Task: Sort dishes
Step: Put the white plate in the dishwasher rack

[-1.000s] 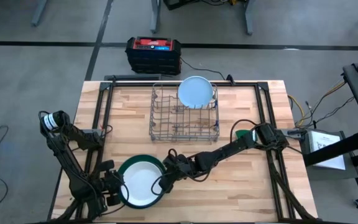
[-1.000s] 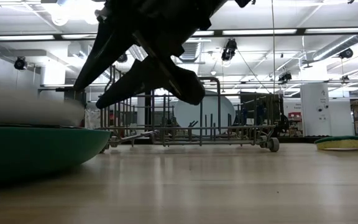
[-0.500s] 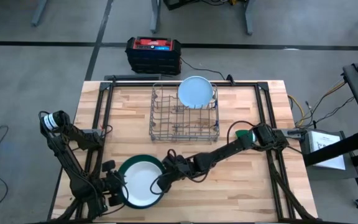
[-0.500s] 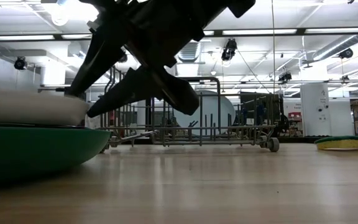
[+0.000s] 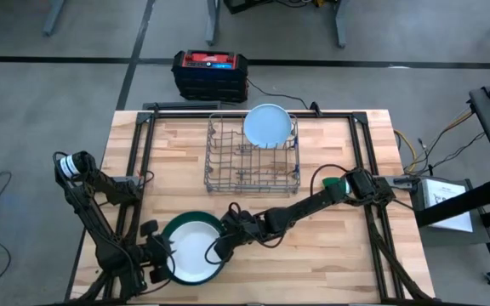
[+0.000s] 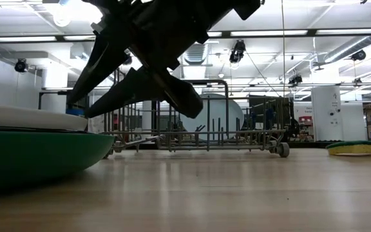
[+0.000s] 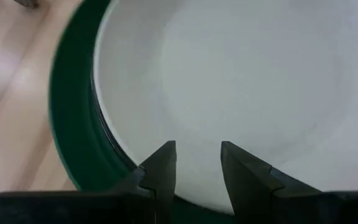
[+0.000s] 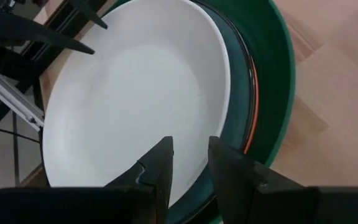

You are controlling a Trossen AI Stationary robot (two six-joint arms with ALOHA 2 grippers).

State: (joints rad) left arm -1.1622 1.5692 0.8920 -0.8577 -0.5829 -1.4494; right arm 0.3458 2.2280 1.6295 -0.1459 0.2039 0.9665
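Observation:
A white plate (image 5: 192, 252) lies on top of a stack at the table's near left. Under it are a dark teal plate (image 8: 238, 81) and a larger dark green plate (image 5: 191, 217). My right gripper (image 8: 190, 152) is open at the stack's right side, with one finger above and one below the white plate's rim (image 6: 82, 118). My left gripper (image 7: 197, 155) is open at the stack's left side, its fingertips over the white plate's rim. A pale blue plate (image 5: 267, 126) stands on edge in the grey wire rack (image 5: 228, 170). My right gripper's fingers (image 6: 108, 103) reach in from the table's right, slanting down, on either side of the white plate's right rim. I cannot tell whether they touch it. My left gripper's fingers (image 7: 160, 168) stand over the white plate's left rim. I cannot tell whether they touch it.
The wire rack stands at the middle back of the table. A green and yellow sponge (image 6: 359, 148) lies at the right, beside the right arm's base (image 5: 360, 183). A black and red box (image 5: 209, 72) sits on the floor behind the table. Bare wood lies between the rack and the stack.
My right gripper has gone toward the table's left and a little down, and its fingers now slant lower at the white plate's rim. The white plate, which sat higher and blurred over the green plate, has come down flatter on the stack.

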